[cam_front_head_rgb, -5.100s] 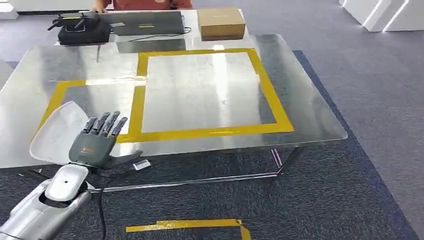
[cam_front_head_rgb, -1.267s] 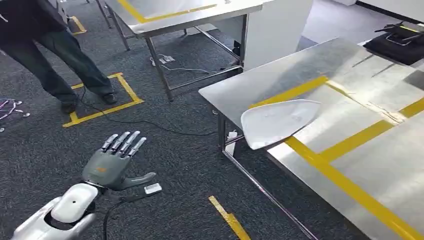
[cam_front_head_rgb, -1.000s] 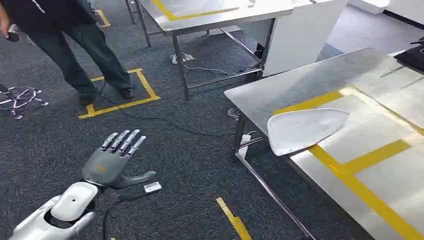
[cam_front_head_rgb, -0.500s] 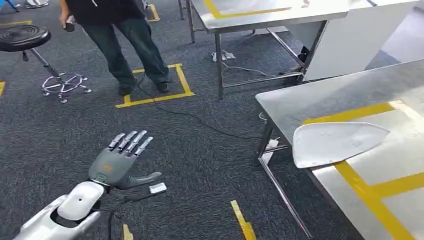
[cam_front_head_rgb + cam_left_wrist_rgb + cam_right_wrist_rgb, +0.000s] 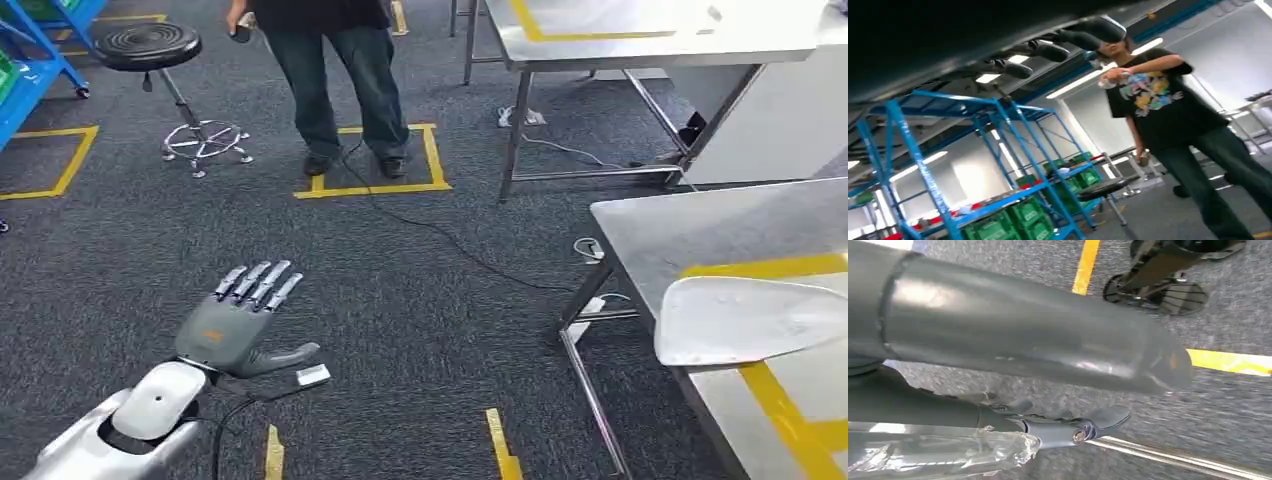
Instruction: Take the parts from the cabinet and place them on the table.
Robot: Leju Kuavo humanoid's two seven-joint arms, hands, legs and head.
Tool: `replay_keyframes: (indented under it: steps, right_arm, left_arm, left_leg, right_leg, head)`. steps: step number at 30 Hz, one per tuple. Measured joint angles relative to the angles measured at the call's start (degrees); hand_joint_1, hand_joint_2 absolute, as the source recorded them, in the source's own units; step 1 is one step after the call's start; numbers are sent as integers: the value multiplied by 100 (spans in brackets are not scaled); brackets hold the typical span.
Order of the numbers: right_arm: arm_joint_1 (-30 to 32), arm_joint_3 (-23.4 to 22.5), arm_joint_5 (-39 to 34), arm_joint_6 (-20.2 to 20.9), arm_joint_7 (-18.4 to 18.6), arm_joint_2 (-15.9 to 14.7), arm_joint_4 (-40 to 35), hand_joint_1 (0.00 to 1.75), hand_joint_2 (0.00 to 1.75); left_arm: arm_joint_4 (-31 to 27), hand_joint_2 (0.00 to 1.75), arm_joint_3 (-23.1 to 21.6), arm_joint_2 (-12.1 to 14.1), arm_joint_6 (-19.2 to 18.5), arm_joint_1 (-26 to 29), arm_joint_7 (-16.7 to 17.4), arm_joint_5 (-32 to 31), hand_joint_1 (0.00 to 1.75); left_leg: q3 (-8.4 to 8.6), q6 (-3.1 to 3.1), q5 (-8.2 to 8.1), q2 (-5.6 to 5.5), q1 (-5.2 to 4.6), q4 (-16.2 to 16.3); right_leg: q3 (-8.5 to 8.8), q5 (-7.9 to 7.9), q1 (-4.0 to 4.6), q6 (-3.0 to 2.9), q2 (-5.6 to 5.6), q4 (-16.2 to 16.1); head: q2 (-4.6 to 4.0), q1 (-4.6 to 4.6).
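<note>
A white part (image 5: 745, 318), flat and smooth with one pointed end, is seen lying near the far left corner of the worktop (image 5: 660, 225), overhanging its left edge and partly covering a yellow tape line. The left robot hand (image 5: 238, 322) is held over the grey carpet well left of the worktop, fingers straight and spread, nothing in it. The right robot hand (image 5: 1013, 347) is shown hanging over the carpet; its fingers cannot be made out. A wide stretch of carpet lies between the left robot hand and the worktop. A person (image 5: 340, 70) and a stool (image 5: 170, 70) are seen farther off.

even bright overhead light; wrist views blurred, backlit
</note>
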Motion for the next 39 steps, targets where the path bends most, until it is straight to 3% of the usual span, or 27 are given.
replay_keyframes:
  steps: [1, 2, 4, 5, 6, 8, 9, 10, 14, 15, 16, 17, 19, 20, 21, 23, 24, 25, 27, 29, 30, 31, 32, 34, 35, 37, 39]
  right_arm:
    - [2, 0, 7, 0, 0, 0, 0, 0, 0]
    - [12, 0, 2, 2, 2, 0, 2, 0, 0]
    - [55, 0, 2, 2, 4, 0, 0, 0, 0]
    - [63, 0, 2, 4, 2, 0, 2, 0, 0]
    - [63, 0, 2, 9, 2, 0, 2, 0, 0]
    - [50, 0, 2, 9, 2, -2, 2, 0, 0]
    - [45, 0, 2, 9, 2, -2, 2, 0, 0]
    - [42, 0, 4, 11, 2, 0, 2, 0, 0]
    - [35, 0, 2, 17, 2, 0, 2, 0, 0]
    - [24, 0, 2, 17, 2, 7, 2, 0, 0]
    - [20, 0, 2, 15, 2, 7, 4, 0, 0]
    - [28, 0, 2, 15, 2, 7, 4, 0, 0]
    - [60, 0, 2, 15, 2, 7, 4, 0, 0]
    - [63, 0, 2, 15, 2, 7, 4, 0, 0]
    - [59, 0, 2, 15, 2, 7, 4, 0, 0]
    - [44, 0, 2, 17, 2, 7, 4, 0, 0]
    - [40, 0, 2, 17, 2, 7, 4, 0, 0]
    - [39, 0, 2, 15, 2, 7, 4, 0, 0]
    - [45, 0, 2, 17, 2, 7, 4, 0, 0]
    - [22, 0, 2, 17, 2, 7, 4, 0, 0]
    - [10, 0, 2, 17, 2, 7, 4, 0, 0]
    - [-3, 0, 2, 15, 0, 7, 4, 0, 0]
    - [-1, 0, 7, 18, 0, 7, 4, 0, 0]
    - [40, 0, 2, 17, 2, 4, 4, 0, 0]
    - [52, 0, 2, 17, 5, 4, 4, 0, 0]
    - [55, 0, 2, 20, 7, 4, 4, 0, 0]
    - [46, 0, 2, 20, 7, 0, 4, 0, 0]
  left_arm:
    - [2, 0, -2, -6, -7, -28, 2, 0, 0]
    - [2, 0, -4, -13, -9, -37, 2, 2, 0]
    - [9, 0, -13, -33, -11, -29, 5, 4, 0]
    - [15, 0, -20, -33, -11, -14, 2, 4, 0]
    - [24, 0, -33, -33, -11, -4, 5, 7, 0]
    - [28, 0, -48, -35, -11, -4, 2, 7, 0]
    - [28, 0, -52, -41, -11, -6, 2, 7, 0]
    - [31, 0, -52, -44, -11, -12, 5, 9, 0]
    - [33, 0, -55, -40, -13, 1, 5, 9, 0]
    - [33, 0, -57, -37, -13, 13, 5, 9, 0]
    - [33, 0, -59, -37, -13, -8, 5, 9, 0]
    - [33, 0, -57, -37, -13, -23, 9, 9, 0]
    - [39, 0, -66, -46, -13, -16, 20, 15, 0]
    - [48, 0, -74, -46, -15, -2, 22, 15, 0]
    - [61, 0, -79, -46, -17, 9, 26, 15, 0]
    - [68, 0, -81, -48, -17, 9, 31, 15, 0]
    - [68, 0, -81, -48, -17, 1, 35, 15, 0]
    - [68, 0, -81, -48, -17, -10, 35, 15, 0]
    - [68, 0, -83, -61, -18, -45, 37, 18, 0]
    - [68, 0, -81, -54, -17, -26, 39, 24, 0]
    - [68, 0, -83, -61, -17, -21, 40, 26, 0]
    - [68, 0, -81, -61, -11, -26, 39, 26, 0]
    - [72, 0, -81, -63, -15, -41, 40, 26, 0]
    - [72, 0, -87, -96, -17, -38, 39, 26, 0]
    - [81, 0, -92, -96, -20, -24, 39, 28, 0]
    - [90, 0, -101, -96, -26, 7, 39, 44, 0]
    - [92, 0, -101, -100, -28, 10, 39, 52, 0]
  left_leg:
    - [0, 22, 4, -63, 16, -2]
    - [-6, 39, 2, -118, 20, -1]
    - [-13, 50, -5, -272, 19, 5]
    - [-10, 50, -5, -346, 20, 6]
    - [-5, 49, -6, -422, 20, 10]
    - [14, 26, -17, -577, 30, 24]
    - [15, -3, -35, -644, 37, 42]
    - [-18, -43, -44, -701, 7, 72]
    - [-87, -161, -8, -944, 61, 89]
    - [-97, -186, -77, -820, 57, 145]
    - [-183, -220, -218, -525, 39, 334]
    - [-380, -250, -432, -351, 53, 734]
    - [-842, -282, -784, -222, 83, 1626]
    - [-974, -290, -809, -208, 94, 1850]
    - [-954, -288, -677, -200, 100, 1785]
    - [-567, -247, -188, -132, 91, 1027]
    - [-300, -201, 40, 9, 70, 537]
    - [-136, -158, 29, 299, 11, 243]
    - [-117, -107, -19, 256, -31, 148]
    - [-132, -72, -10, 90, -38, 120]
    - [-80, -36, 23, 24, 24, 57]
    - [-62, -24, 21, -24, 40, 44]
    - [-61, 5, 20, -85, 47, 45]
    - [-61, 29, 8, -236, 50, 46]
    - [-57, 29, 8, -326, 50, 50]
    - [-41, 23, 3, -479, 53, 54]
    - [-4, -15, -20, -627, 72, 62]
  right_leg:
    - [-118, -140, -20, 14, 241, 243]
    - [-329, -336, -34, 26, 342, 655]
    - [-824, -669, -39, 56, 405, 1556]
    - [-928, -638, -41, 66, 407, 1684]
    - [-902, -463, -48, 69, 408, 1543]
    - [-523, 95, -66, 62, 462, 670]
    - [-284, 320, -93, 67, 672, 140]
    - [-212, 208, -120, 62, 919, 14]
    - [-135, 224, -93, -40, 701, -24]
    - [-104, 240, -112, -79, 622, -65]
    - [-81, 232, -107, -123, 574, -82]
    - [-75, 222, -91, -154, 491, -81]
    - [-70, 196, -66, -182, 335, -79]
    - [-69, 187, -56, -185, 263, -78]
    - [-56, 173, -50, -186, 189, -78]
    - [-1, 133, -36, -175, 56, -78]
    - [41, 108, -31, -162, -7, -79]
    - [69, 82, -17, -144, -54, -81]
    - [71, 44, 23, -86, -197, -78]
    - [120, 18, 21, -40, -350, -97]
    - [86, -42, 8, 10, -300, -78]
    - [45, -140, -9, 32, 36, 80]
    - [-117, -323, -18, 37, 247, 438]
    - [-640, -710, -37, 67, 398, 1418]
    - [-846, -752, -39, 77, 407, 1728]
    - [-852, -417, -52, 85, 409, 1485]
    - [-457, 177, -90, 96, 546, 525]
  head:
    - [0, 5]
    - [0, 20]
    - [0, 22]
    - [0, 25]
    - [0, 20]
    - [0, 20]
    - [0, 25]
    - [0, 22]
    - [0, 12]
    - [0, 18]
    - [0, -38]
    - [0, -43]
    - [0, -45]
    - [0, -41]
    - [0, -45]
    - [0, -48]
    - [0, -43]
    - [0, -43]
    - [0, -28]
    - [0, -28]
    - [2, -37]
    - [0, -4]
    - [0, 7]
    - [0, 27]
    - [0, 29]
    - [0, 29]
    - [0, 27]
